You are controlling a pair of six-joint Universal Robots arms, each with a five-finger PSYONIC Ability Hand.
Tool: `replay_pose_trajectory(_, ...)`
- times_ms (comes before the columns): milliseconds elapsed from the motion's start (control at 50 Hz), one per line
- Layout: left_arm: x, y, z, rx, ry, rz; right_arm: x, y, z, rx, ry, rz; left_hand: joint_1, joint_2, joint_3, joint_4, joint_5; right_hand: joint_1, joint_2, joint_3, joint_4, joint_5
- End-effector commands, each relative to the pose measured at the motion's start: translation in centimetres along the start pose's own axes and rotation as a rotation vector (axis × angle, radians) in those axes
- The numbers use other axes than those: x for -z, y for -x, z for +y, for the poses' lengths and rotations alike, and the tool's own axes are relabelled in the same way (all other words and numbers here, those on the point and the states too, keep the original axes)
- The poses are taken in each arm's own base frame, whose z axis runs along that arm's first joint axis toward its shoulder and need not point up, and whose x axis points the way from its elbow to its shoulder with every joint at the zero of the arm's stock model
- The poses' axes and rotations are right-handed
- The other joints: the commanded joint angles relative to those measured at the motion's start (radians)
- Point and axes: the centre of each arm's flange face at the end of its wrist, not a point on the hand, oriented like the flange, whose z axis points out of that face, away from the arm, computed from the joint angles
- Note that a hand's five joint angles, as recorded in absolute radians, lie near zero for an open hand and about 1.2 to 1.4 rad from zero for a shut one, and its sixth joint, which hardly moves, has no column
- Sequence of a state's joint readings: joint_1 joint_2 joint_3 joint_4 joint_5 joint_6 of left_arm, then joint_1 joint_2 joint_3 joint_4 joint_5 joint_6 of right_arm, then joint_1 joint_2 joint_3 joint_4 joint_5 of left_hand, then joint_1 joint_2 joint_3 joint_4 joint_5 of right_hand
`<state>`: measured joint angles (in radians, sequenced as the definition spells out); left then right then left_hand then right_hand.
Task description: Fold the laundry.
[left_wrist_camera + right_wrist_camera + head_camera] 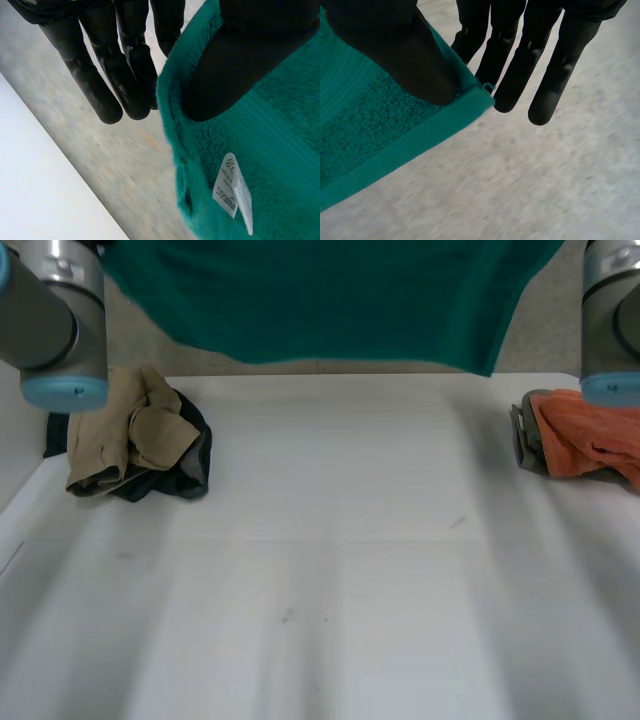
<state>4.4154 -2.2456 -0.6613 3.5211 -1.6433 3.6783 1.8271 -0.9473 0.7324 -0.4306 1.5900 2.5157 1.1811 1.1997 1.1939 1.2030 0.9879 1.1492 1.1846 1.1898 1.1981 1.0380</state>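
A green towel (330,295) hangs in the air over the far side of the white table (330,570), stretched between my two arms. In the left wrist view my left hand (125,60) pinches the towel's edge (260,165) between thumb (235,75) and fingers, close to a white label (231,187). Seen from the right wrist, my right hand (520,60) pinches a hemmed corner of the towel (395,130) under its thumb (405,55), with the other fingers straight beside it.
A heap of tan and dark clothes (140,445) lies at the table's left side. An orange cloth on a grey one (580,435) lies at the right edge. The floor shows beyond the table's far edge.
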Motion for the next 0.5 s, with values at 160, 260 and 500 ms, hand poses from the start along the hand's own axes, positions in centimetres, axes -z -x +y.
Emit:
replay_pose_trajectory(160, 9.5, -4.8, 10.0, -0.014, 0.334, 0.282, 8.6, 5.0, 8.4, 0.015, 0.376, -0.311, 0.215, 0.197, 0.202, 0.193, 0.234, 0.247, 0.212, 0.207, 0.198, 0.184)
replay_pose_trajectory(260, 14.4, -5.5, 11.2, -0.043, 0.426, 0.423, 13.4, 4.7, 9.7, 0.032, 0.574, -0.456, 0.215, 0.197, 0.202, 0.193, 0.234, 0.247, 0.212, 0.207, 0.198, 0.184)
replay_pose_trajectory(500, 22.9, -0.5, 3.2, -0.23, 0.619, 0.664, 20.4, -2.5, 5.6, 0.278, 0.765, -0.686, 0.215, 0.197, 0.202, 0.193, 0.234, 0.247, 0.212, 0.207, 0.198, 0.184)
